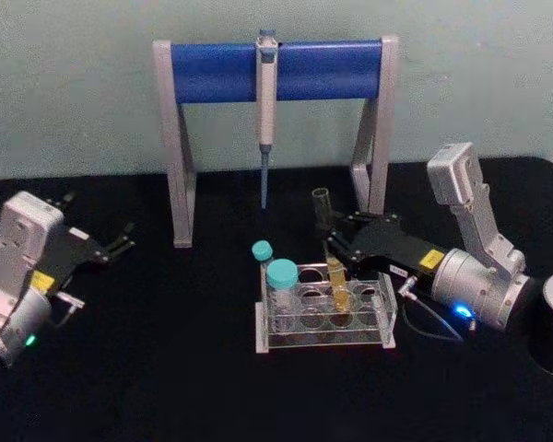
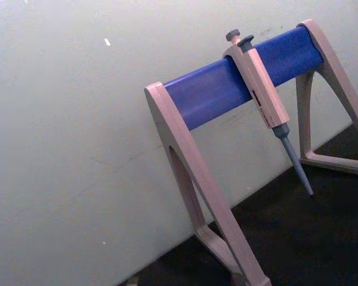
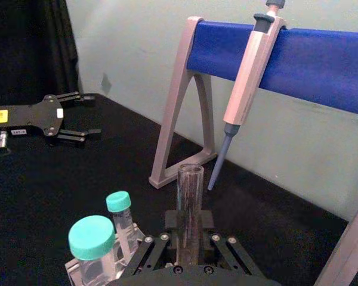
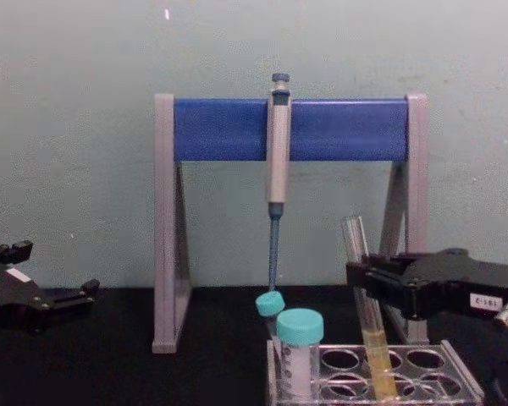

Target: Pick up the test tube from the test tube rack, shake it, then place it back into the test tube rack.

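Black counter (image 1: 166, 378) against a pale wall: tube (image 1: 337, 281) stands in the rack (image 1: 378, 322), gripped by the right gripper (image 1: 332, 244).
Tube leans a little, its yellow-filled lower end down in a hole near the rack's middle and its open top well above. From the right, the right gripper reaches in low, jaws clamped on the tube's clear part just above the rack. Two teal-capped vials (image 1: 281, 273) sit in the rack's left end, beside the tube. Behind the rack stands the grey-and-blue stand (image 1: 212, 69) with a pipette (image 1: 267, 101) hanging tip-down from its bar. Well off to the left, the left gripper (image 1: 97, 221) rests low near the counter, jaws apart.
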You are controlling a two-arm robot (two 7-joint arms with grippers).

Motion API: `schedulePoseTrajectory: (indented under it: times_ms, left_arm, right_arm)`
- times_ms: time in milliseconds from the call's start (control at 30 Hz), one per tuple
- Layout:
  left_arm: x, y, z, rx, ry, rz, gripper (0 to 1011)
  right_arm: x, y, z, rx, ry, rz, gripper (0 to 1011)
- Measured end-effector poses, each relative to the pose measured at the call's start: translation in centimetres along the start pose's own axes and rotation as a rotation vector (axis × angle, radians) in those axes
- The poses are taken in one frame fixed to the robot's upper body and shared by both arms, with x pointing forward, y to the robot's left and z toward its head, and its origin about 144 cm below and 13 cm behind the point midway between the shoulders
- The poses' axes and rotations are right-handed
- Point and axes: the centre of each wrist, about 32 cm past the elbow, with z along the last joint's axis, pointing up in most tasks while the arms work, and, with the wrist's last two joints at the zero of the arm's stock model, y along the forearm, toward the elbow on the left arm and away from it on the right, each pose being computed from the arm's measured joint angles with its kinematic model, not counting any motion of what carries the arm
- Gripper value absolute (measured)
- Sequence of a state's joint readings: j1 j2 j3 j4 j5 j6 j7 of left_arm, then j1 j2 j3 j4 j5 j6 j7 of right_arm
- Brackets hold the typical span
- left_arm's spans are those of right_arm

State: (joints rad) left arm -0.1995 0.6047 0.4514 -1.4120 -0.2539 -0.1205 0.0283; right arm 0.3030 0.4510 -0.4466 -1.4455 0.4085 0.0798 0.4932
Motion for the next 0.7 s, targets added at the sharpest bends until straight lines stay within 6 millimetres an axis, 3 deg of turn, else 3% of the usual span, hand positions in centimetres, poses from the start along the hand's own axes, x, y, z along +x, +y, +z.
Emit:
schedulePoseTrajectory:
  times_ms: [700]
  left_arm:
    - [0.00,0.00,0.00,0.000,0.000,0.000,1001]
  right_arm:
    - [0.00,0.00,0.00,0.000,0.000,0.000,220]
